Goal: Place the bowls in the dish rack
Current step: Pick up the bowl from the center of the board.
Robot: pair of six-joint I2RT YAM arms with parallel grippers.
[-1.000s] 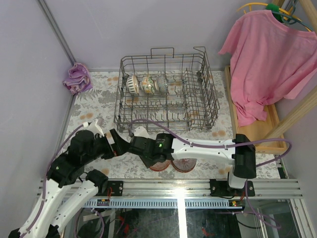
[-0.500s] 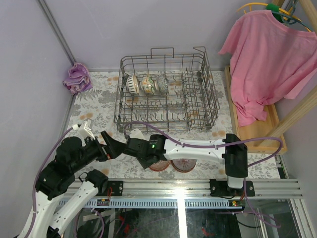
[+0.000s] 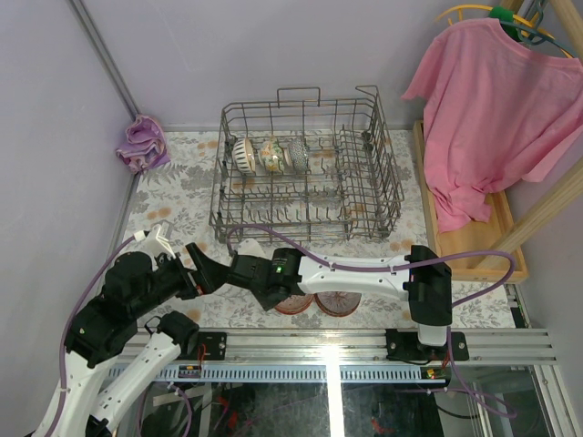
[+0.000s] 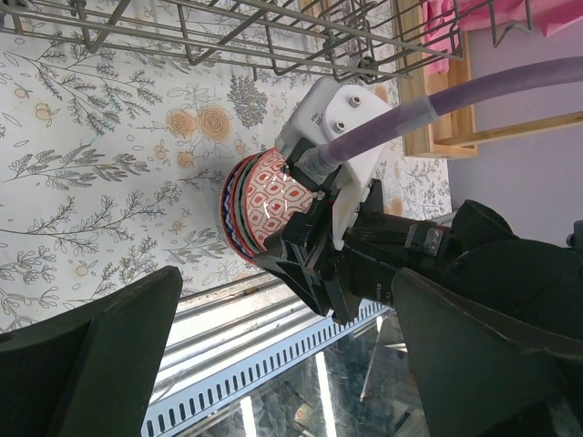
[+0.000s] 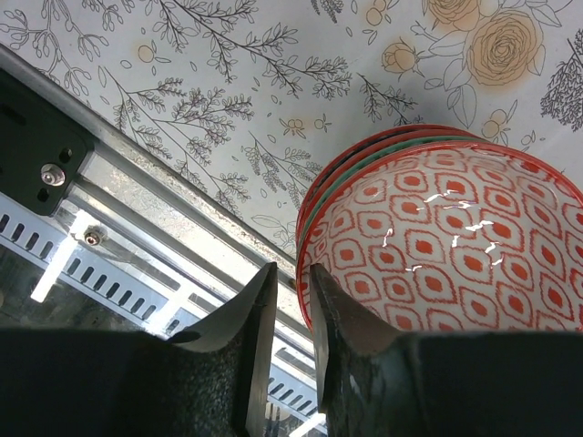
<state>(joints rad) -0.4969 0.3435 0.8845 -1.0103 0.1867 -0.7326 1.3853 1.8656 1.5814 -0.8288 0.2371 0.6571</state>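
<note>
Between the right fingers only a narrow slit shows, and the rim of the top bowl runs into that slit, one finger outside the wall and one just inside. Whether they already pinch the rim I cannot tell. Any hold here would be thin, a bite on the very edge of a glazed rim, so the bowl could swing down or slip out once lifted. A finger that catches the next rim in the stack could drag a second bowl up or shove the pile toward the rail close by. The left fingers stand wide apart and hold nothing, facing the stack from its left. The two arms are near enough that a lift toward the rack could knock them together. The top bowl, red-patterned on cream, sits uppermost in the stack on the floral surface, with only its rail-side edge at the right fingers and the rest spreading away from them. A second stack lies just beside the first, on its right. The rack stands farther back on the surface, well apart from both stacks, with three bowls set on edge in its back row, so the loading looks barely begun.
</note>
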